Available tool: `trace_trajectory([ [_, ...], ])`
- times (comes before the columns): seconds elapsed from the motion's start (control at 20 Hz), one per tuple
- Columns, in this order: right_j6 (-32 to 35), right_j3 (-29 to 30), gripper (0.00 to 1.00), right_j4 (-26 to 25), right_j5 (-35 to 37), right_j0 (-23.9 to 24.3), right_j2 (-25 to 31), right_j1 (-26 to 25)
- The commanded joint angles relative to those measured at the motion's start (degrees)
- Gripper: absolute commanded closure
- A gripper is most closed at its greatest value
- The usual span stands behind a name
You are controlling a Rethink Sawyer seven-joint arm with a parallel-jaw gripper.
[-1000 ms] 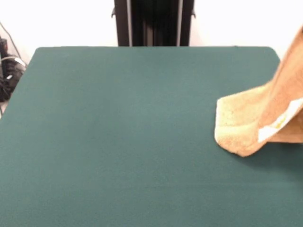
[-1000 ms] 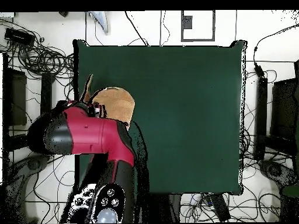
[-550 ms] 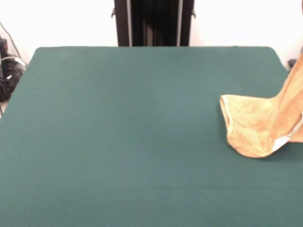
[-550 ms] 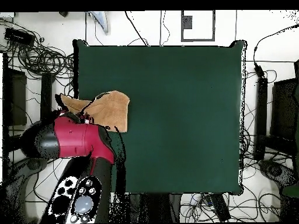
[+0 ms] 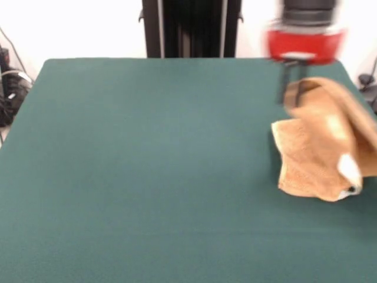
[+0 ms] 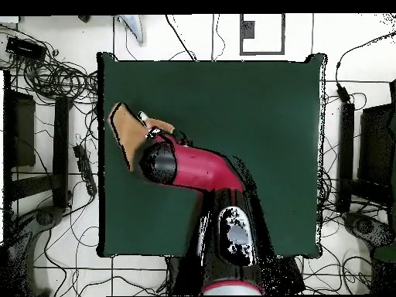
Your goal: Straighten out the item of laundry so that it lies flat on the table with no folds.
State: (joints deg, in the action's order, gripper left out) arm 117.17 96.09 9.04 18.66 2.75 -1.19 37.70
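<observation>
One towel (image 5: 321,147) is all I have to deal with, and from the front I see it bunched at the right side of the table (image 5: 147,165), well away from the middle. Its upper part is lifted and draped over itself, the lower part resting on the green cloth, with a white tag showing at the low right corner. My claw (image 5: 293,88) hangs under the red wrist just at the towel's raised top edge. It looks to be gripping that edge, since the cloth stands up to meet it, though motion blur hides the tips.

From overhead, the arm (image 6: 197,166) reaches across the table and covers part of the towel (image 6: 128,135); a large tan flap shows, close to the left edge, and a smaller piece beyond the wrist. The claw itself is hidden under the arm here.

My judgement: I am mid-drag, and the towel is far from flat. To do this well, I should keep the held edge low and pull it slowly toward the table's centre, so the trailing part unrolls by friction instead of flipping over. Lifting too high risks the whole thing swinging and folding again; staying near the edge risks it sliding off.
</observation>
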Motion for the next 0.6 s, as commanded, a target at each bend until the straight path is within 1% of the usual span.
trace_trajectory([
  [0.05, -13.19, 6.36, 1.0, -10.35, -2.29, 11.77, 12.45, -3.83],
  [0.25, -13.8, 2.91, 1.0, -15.84, 0.86, 16.95, 15.9, -5.82],
  [0.4, -12.89, 1.5, 1.0, -19.01, 2.12, 19.17, 17.93, -6.78],
  [0.6, -10.69, 0.56, 1.0, -22.22, 1.99, 20.69, 20.02, -8.03],
])
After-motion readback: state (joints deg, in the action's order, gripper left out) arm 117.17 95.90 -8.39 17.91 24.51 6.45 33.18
